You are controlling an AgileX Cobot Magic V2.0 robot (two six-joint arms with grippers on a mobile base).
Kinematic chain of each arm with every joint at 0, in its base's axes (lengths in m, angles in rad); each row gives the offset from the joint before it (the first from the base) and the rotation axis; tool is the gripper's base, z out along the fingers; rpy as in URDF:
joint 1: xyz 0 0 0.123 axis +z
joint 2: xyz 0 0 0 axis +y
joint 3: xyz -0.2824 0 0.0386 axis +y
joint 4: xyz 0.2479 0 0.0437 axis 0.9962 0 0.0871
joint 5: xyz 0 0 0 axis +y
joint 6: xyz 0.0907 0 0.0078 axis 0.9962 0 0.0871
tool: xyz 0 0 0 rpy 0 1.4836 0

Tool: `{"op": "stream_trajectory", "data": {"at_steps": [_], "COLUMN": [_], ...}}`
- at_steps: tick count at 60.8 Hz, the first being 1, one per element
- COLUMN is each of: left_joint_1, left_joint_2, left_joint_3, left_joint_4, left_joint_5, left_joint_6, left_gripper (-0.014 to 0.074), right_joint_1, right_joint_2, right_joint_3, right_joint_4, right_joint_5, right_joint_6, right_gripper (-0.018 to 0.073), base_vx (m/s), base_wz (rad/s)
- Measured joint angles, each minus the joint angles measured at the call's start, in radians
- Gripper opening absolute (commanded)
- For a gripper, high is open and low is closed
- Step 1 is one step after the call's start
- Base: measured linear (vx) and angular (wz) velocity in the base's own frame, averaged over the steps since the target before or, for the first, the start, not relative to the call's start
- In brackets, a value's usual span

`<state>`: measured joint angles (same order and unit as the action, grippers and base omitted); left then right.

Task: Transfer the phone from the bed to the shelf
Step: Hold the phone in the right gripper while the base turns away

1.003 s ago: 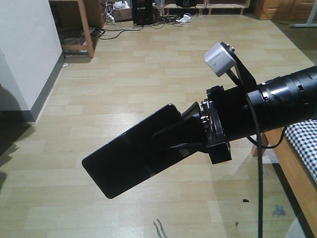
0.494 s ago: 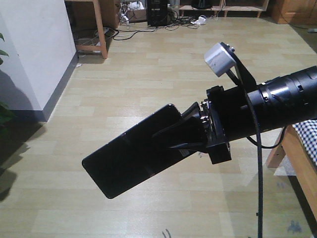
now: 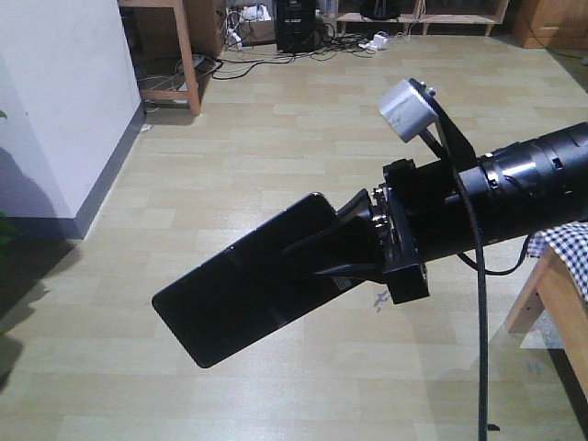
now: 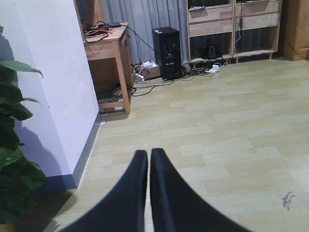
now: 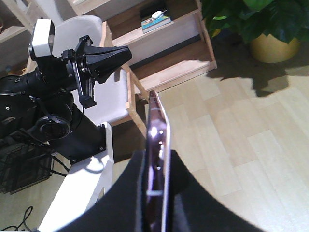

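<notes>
Right gripper (image 3: 317, 254) clamped on phone (image 3: 243, 289), fingers pressing both flat faces; phone held in air over wood floor (image 3: 276, 138), free end tilted down-left, apart from bed (image 3: 565, 243) corner at right edge; left gripper (image 4: 148, 162) fingers together, nothing between them

No legible text, labels, numbers, signs

The phone (image 3: 241, 296) juts left from the right gripper (image 3: 308, 261), above the floor (image 3: 276, 138). The bed (image 3: 562, 246) lies far right.
</notes>
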<state>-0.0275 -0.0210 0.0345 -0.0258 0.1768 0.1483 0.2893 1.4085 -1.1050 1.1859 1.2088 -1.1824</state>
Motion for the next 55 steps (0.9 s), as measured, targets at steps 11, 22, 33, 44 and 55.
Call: {"op": "stream_trajectory", "data": {"at_steps": [11, 22, 33, 44, 55], "left_joint_1": [0.000, 0.000, 0.000, 0.000, 0.000], "left_joint_2": [0.000, 0.000, 0.000, 0.000, 0.000], "left_joint_3": [0.000, 0.000, 0.000, 0.000, 0.000], "left_joint_4": [0.000, 0.000, 0.000, 0.000, 0.000], "left_joint_5": [0.000, 0.000, 0.000, 0.000, 0.000], "left_joint_6": [0.000, 0.000, 0.000, 0.000, 0.000], "left_gripper": [0.0001, 0.0001, 0.0001, 0.0001, 0.0001], "right_joint_1": [0.000, 0.000, 0.000, 0.000, 0.000], "right_joint_2": [0.000, 0.000, 0.000, 0.000, 0.000], "right_joint_3": [0.000, 0.000, 0.000, 0.000, 0.000], "right_joint_4": [0.000, 0.000, 0.000, 0.000, 0.000], "right_joint_5": [0.000, 0.000, 0.000, 0.000, 0.000], "right_joint_6": [0.000, 0.000, 0.000, 0.000, 0.000], "right_gripper": [-0.0002, -0.0002, -0.0002, -0.0002, -0.0002], "base_vx": [0.21, 0.23, 0.26, 0.28, 0.30], "base_wz": [-0.02, -0.04, -0.04, -0.05, -0.03]}}
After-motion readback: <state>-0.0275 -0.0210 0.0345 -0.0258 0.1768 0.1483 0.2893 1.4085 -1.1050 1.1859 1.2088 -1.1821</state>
